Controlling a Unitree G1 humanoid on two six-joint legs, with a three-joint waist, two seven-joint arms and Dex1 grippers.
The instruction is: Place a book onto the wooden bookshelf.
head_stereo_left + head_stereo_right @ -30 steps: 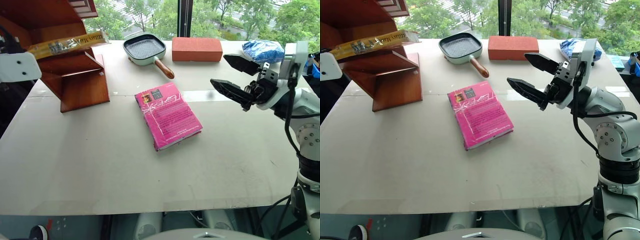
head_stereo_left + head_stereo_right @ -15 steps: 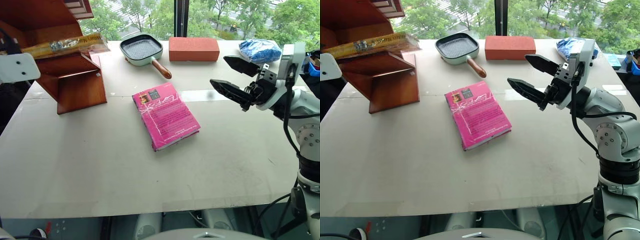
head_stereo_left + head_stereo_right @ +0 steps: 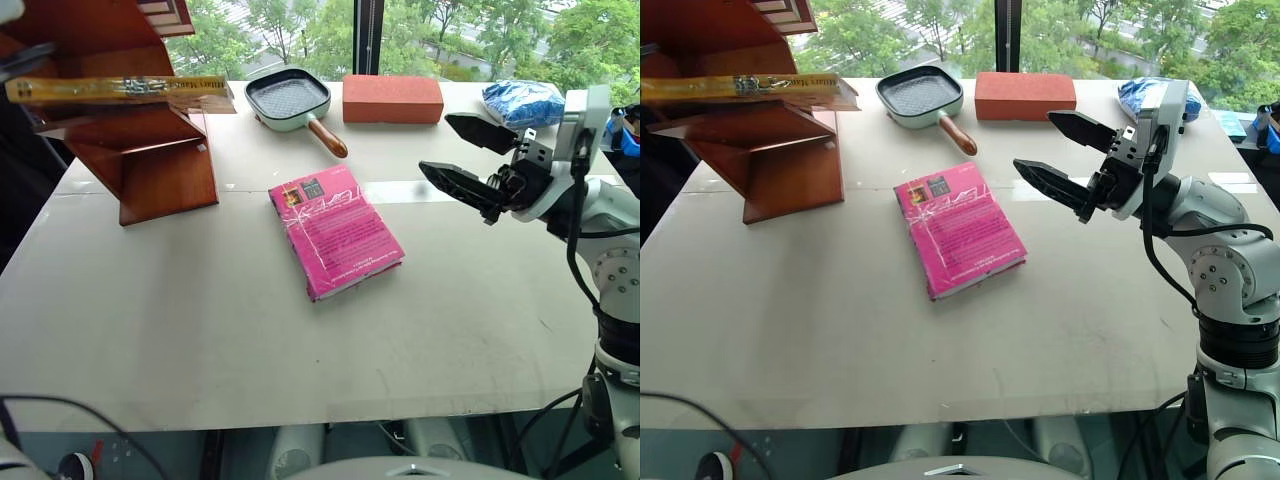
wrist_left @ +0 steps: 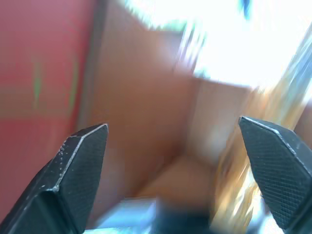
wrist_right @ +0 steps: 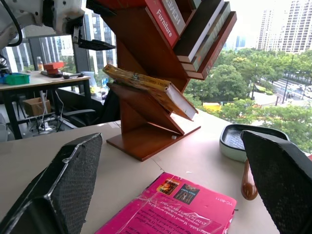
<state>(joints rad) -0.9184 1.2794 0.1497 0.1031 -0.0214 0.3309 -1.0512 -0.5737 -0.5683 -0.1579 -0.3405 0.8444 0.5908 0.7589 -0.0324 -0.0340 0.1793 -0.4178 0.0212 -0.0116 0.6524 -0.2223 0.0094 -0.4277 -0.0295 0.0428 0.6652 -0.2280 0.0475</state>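
The wooden bookshelf (image 3: 130, 120) in the upper left of the left eye view is cut off by the top and left edges, so its upper compartments go unseen. The yellow-gold book (image 3: 120, 90) lying on it has cover lettering too small to read. In the left wrist view everything beyond the fingertips (image 4: 80, 161) is blurred into red-brown and yellow smears. The blue bag (image 3: 525, 100) at the upper right cannot be identified further.

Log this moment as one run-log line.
book: resting on bookshelf board | left gripper: open | right gripper: open, empty
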